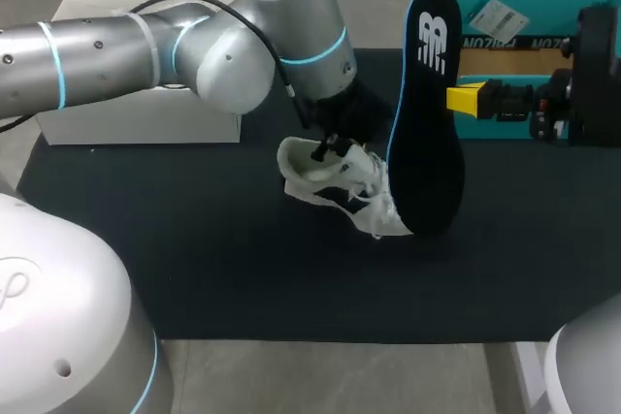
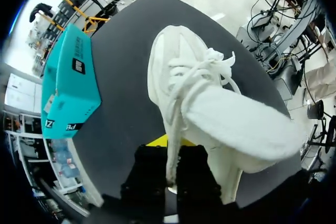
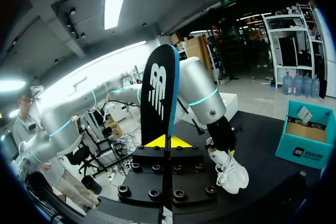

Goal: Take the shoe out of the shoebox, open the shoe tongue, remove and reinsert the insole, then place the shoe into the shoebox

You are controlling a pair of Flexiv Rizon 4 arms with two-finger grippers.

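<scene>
shoe [image 1: 335,176] is outside the shoebox [image 1: 553,7], insole [image 1: 427,133] pinched in the right claw [image 1: 464,99].

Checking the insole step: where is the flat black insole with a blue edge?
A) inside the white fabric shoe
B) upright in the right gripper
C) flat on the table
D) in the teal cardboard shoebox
B: the black, blue-edged insole stands upright between the right gripper's yellow tips; the left gripper holds the white shoe.

A black mat [image 1: 194,269] spreads under my left gripper [image 1: 330,148]; a white box [image 1: 136,125] stands well left of it, at the mat's edge.
</scene>
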